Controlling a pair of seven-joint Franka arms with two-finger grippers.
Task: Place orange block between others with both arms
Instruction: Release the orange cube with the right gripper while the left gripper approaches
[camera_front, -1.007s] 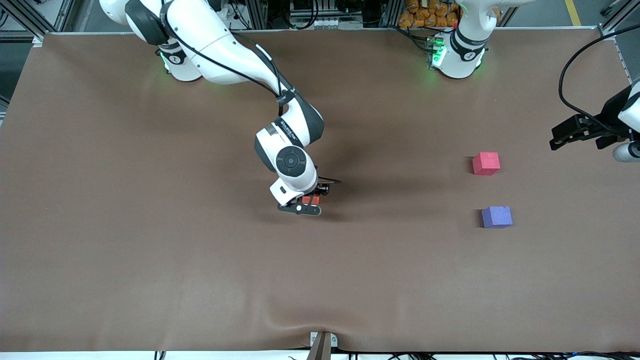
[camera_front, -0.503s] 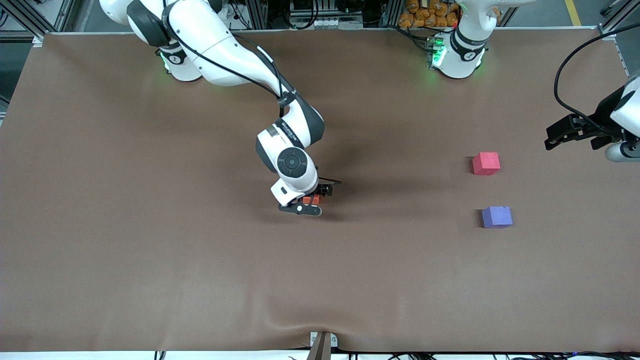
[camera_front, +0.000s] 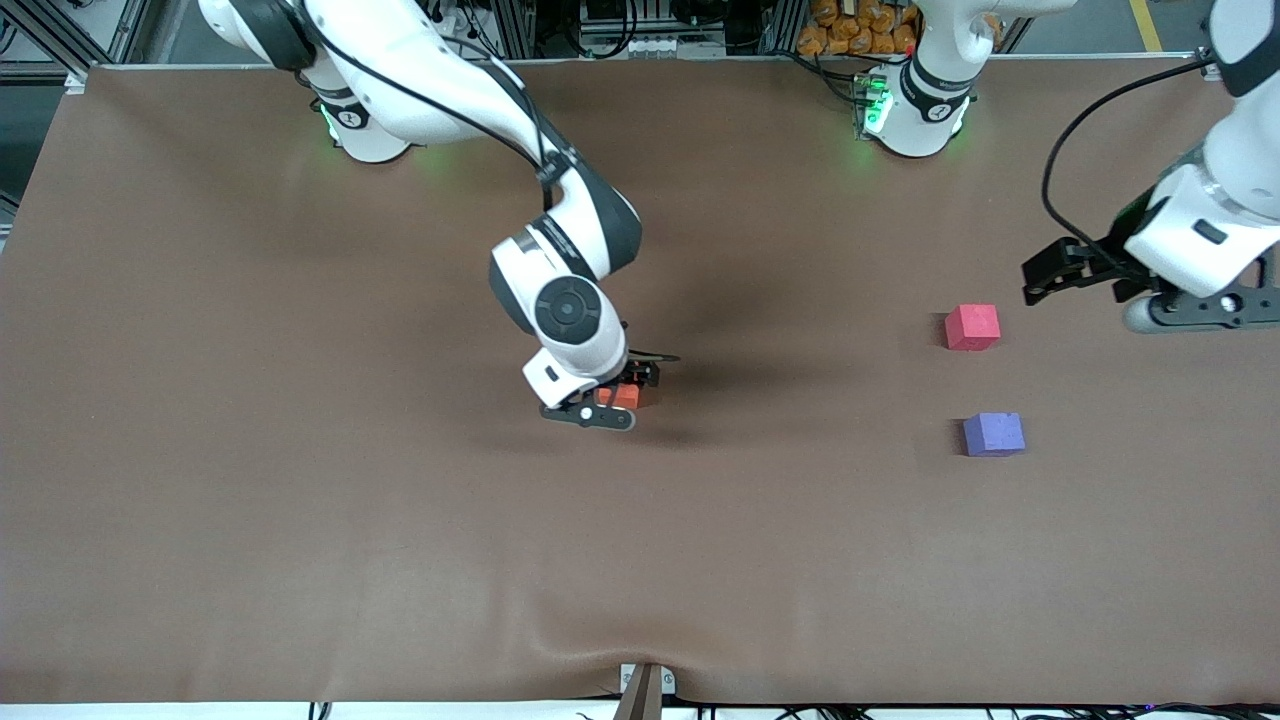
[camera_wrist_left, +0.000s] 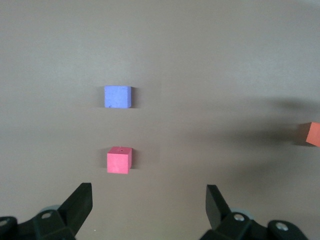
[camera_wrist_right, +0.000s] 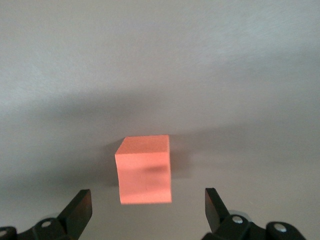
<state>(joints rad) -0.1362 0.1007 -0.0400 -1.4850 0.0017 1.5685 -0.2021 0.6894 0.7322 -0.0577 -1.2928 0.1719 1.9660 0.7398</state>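
Note:
The orange block (camera_front: 622, 397) lies on the brown table near its middle, apart from the others. My right gripper (camera_front: 632, 380) hangs just over it, open, with a finger on either side of the block (camera_wrist_right: 144, 169) and nothing gripped (camera_wrist_right: 147, 210). The pinkish-red cube (camera_front: 972, 327) and the purple-blue cube (camera_front: 994, 434) sit toward the left arm's end, the purple-blue one nearer the front camera. My left gripper (camera_front: 1045, 275) hovers open beside the pinkish-red cube. Its wrist view shows the pinkish-red cube (camera_wrist_left: 119, 160), the purple-blue cube (camera_wrist_left: 118, 96) and the orange block (camera_wrist_left: 312, 134), with open fingers (camera_wrist_left: 148, 200).
A brown cloth (camera_front: 300, 500) covers the whole table. A small clamp (camera_front: 646, 685) sits at the table's front edge. A gap about one cube wide separates the pinkish-red and purple-blue cubes.
My right gripper has opened and let go of the orange block, lifting slightly. The left arm has swung in from the table's end toward the pinkish-red cube.

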